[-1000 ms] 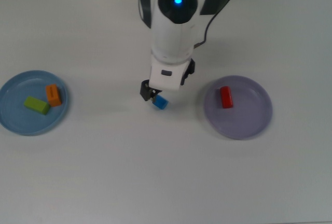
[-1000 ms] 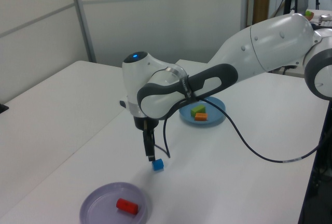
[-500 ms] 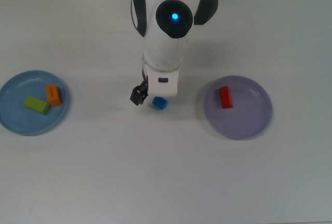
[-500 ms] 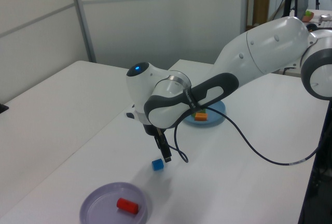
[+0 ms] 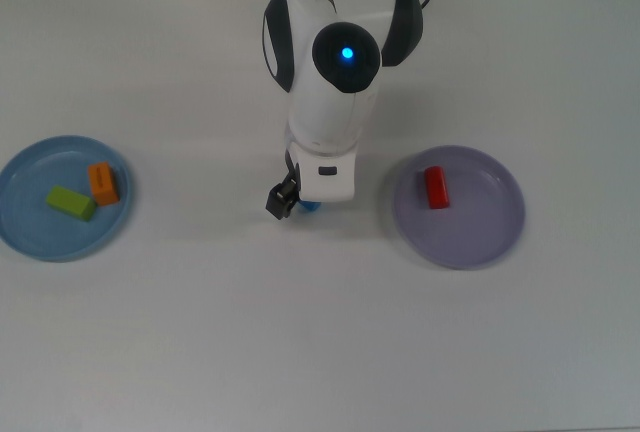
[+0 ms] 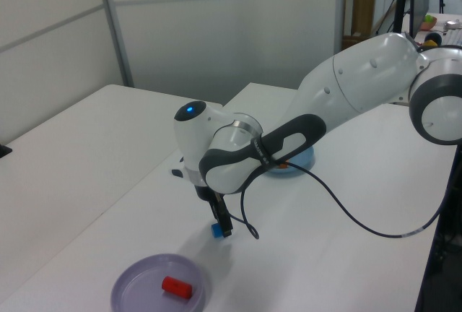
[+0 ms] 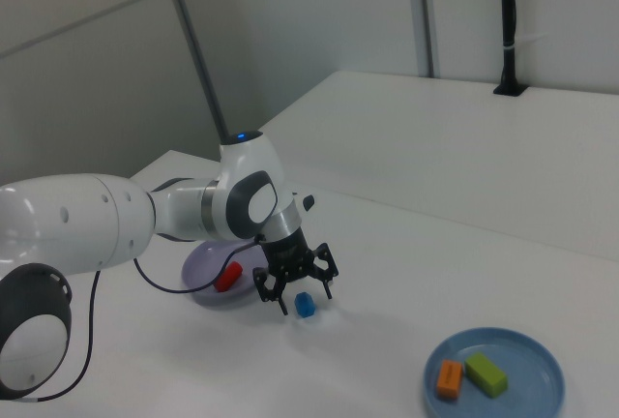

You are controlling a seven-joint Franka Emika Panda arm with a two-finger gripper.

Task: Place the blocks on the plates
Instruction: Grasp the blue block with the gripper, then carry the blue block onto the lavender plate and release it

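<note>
The short blue block lies on the white table between the two plates. My gripper hangs low right over it, open, fingers spread to either side of the block. In the top view the gripper hides nearly all of the blue block. An orange block and a lime-green block rest on the light blue plate at the top view's left. A red block lies on the lavender plate at the top view's right.
The white table stretches wide around both plates. A black cable loops from the arm above the table in the left view. In that view the arm covers most of the light blue plate.
The gripper swung from beside the blue block to directly over it and came down close to the table. The blue block and the other blocks have stayed where they were.
</note>
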